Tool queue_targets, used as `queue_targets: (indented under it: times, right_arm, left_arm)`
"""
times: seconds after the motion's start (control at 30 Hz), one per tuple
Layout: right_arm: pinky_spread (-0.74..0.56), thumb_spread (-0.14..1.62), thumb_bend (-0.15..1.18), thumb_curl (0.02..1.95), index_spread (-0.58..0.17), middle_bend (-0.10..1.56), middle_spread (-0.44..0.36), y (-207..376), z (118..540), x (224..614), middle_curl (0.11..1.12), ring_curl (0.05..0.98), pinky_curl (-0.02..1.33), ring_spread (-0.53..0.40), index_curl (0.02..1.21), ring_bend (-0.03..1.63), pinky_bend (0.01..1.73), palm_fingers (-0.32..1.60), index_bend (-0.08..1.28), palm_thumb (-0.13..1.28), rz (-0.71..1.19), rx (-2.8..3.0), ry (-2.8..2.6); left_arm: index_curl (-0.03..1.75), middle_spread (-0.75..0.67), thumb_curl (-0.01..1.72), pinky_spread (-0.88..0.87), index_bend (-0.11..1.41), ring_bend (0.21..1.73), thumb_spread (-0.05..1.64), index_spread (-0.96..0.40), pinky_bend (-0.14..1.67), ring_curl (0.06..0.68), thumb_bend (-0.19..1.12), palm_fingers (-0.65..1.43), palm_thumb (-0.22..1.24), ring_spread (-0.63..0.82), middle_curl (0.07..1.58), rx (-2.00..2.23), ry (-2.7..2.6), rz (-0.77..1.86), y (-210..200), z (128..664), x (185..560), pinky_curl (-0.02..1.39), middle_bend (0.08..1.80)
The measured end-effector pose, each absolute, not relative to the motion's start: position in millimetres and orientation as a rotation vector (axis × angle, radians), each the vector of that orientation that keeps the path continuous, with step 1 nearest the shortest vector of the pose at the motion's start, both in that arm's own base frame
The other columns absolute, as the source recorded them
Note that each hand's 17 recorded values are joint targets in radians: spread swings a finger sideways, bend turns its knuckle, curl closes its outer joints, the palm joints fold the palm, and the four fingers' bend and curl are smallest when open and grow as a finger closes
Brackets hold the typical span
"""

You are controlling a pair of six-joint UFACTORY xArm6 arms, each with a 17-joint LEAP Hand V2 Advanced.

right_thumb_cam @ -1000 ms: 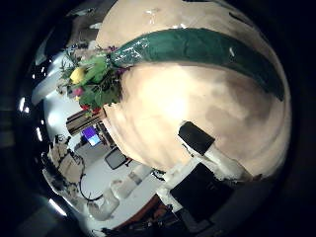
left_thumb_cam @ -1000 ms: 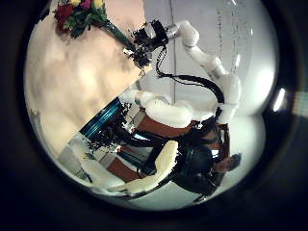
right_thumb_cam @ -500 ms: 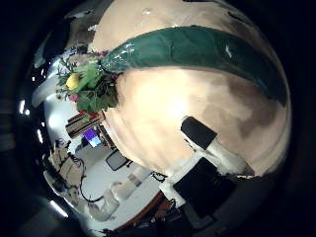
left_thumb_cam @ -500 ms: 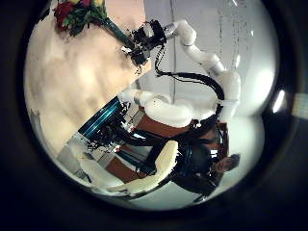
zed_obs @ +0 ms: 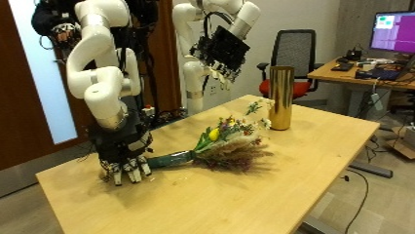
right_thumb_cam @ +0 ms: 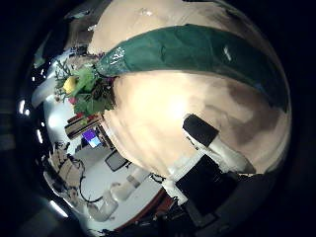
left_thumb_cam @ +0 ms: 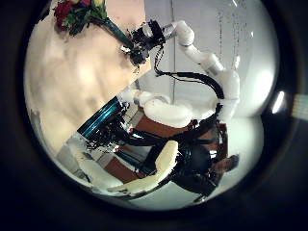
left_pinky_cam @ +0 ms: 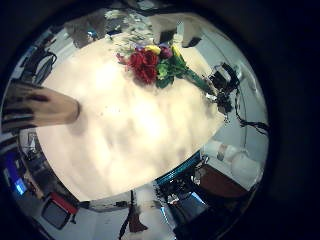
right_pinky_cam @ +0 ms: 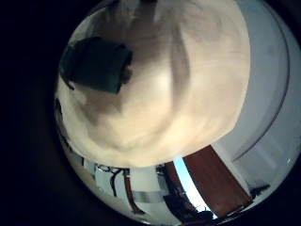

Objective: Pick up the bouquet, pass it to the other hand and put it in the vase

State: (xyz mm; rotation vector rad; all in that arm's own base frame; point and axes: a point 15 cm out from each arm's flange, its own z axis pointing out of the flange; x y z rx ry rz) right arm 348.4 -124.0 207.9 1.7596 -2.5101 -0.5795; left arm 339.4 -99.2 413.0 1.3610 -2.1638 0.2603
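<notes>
The bouquet [zed_obs: 223,146] lies on the wooden table [zed_obs: 305,171], with yellow, red and white flowers toward the vase and a green wrapped stem [zed_obs: 167,158] toward my right hand. My right hand [zed_obs: 126,168] is low at the stem's end, fingers open and pointing down. The right thumb side palm view shows the green wrap [right_thumb_cam: 197,49] close by, with a finger [right_thumb_cam: 207,133] away from it. The tall gold vase [zed_obs: 279,97] stands upright beyond the flowers. My left hand [zed_obs: 220,49] hangs open, high above the table. The left little finger side palm view shows the bouquet [left_pinky_cam: 155,65], the vase [left_pinky_cam: 35,105] and my right hand [left_pinky_cam: 222,85].
An office chair [zed_obs: 296,49] and a desk with a monitor [zed_obs: 390,29] stand behind the table. The table runs well past my right hand to the bottom of the outside view.
In the right thumb side palm view the green wrap has grown larger, so my right hand has come closer to the stem. The bouquet still lies on the table. The left hand barely moved.
</notes>
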Motion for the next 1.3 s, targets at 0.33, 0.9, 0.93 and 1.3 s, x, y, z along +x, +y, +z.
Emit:
queue_targets:
  times: [0.33,0.9,0.93,1.3]
  right_arm:
    - [0.12,1.01,-0.02,0.39,-0.187,0.47,-0.050,-120.9,204.8,351.6,0.41,0.218,0.20,-0.117,0.35,0.73,0.23,0.60,0.22,0.74,-0.590,1.770,-2.493]
    - [-0.58,0.94,-0.02,0.42,-0.366,0.71,-0.307,-122.1,222.4,367.5,0.57,0.357,0.29,-0.328,0.58,0.95,0.79,1.34,0.39,0.83,-0.528,1.823,-2.474]
    - [-0.59,0.94,-0.02,0.42,-0.370,0.74,-0.304,-122.3,222.8,367.8,0.59,0.367,0.29,-0.326,0.60,0.97,0.81,1.34,0.43,0.83,-0.527,1.823,-2.475]
    - [-0.32,0.89,0.00,0.50,-0.358,1.17,-0.237,-138.2,250.1,375.1,0.83,0.590,0.59,-0.234,0.93,1.37,1.38,1.13,0.92,1.04,-0.489,1.810,-2.601]
  left_arm:
    - [0.32,0.54,0.32,0.58,0.18,0.42,0.80,0.34,0.19,0.222,-0.04,-0.01,0.21,0.65,0.27,1.364,-2.161,0.257,-98.7,412.4,339.7,0.30,0.19]
    - [0.32,0.54,0.32,0.58,0.18,0.42,0.80,0.34,0.19,0.224,-0.04,-0.01,0.21,0.65,0.27,1.370,-2.156,0.259,-97.5,411.9,339.9,0.30,0.18]
    - [0.32,0.54,0.32,0.58,0.18,0.42,0.80,0.34,0.19,0.224,-0.04,-0.01,0.21,0.65,0.27,1.371,-2.155,0.259,-97.3,411.5,340.4,0.30,0.18]
    - [0.32,0.54,0.33,0.58,0.18,0.42,0.80,0.34,0.19,0.222,-0.04,-0.01,0.20,0.65,0.27,1.376,-2.155,0.264,-97.5,411.5,341.5,0.30,0.19]
